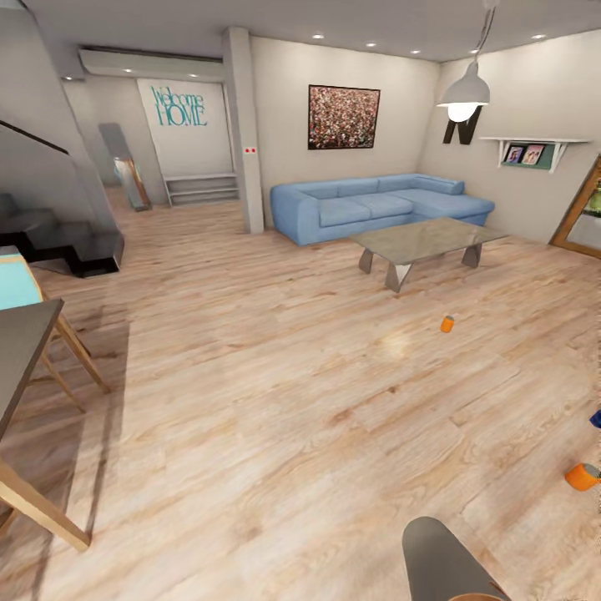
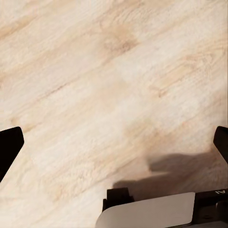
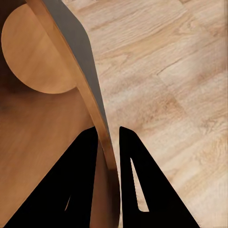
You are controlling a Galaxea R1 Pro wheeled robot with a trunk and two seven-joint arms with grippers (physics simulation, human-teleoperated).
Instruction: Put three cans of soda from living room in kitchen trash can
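Right gripper point(image 3: 108, 142) has its two fingers pinched on the trash can point(image 3: 57, 118) rim, left gripper point(image 2: 114, 142) spread wide over bare floor. Three soda cans point(image 1: 447, 323) sit well apart on the planks; thin rim grip could slip while driving.

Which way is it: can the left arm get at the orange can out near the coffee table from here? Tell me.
Probably not. The soda can stands far off across the wood floor, just short of the coffee table. The left gripper is open over bare planks. Nothing blocks the way, but the base would have to drive closer first.
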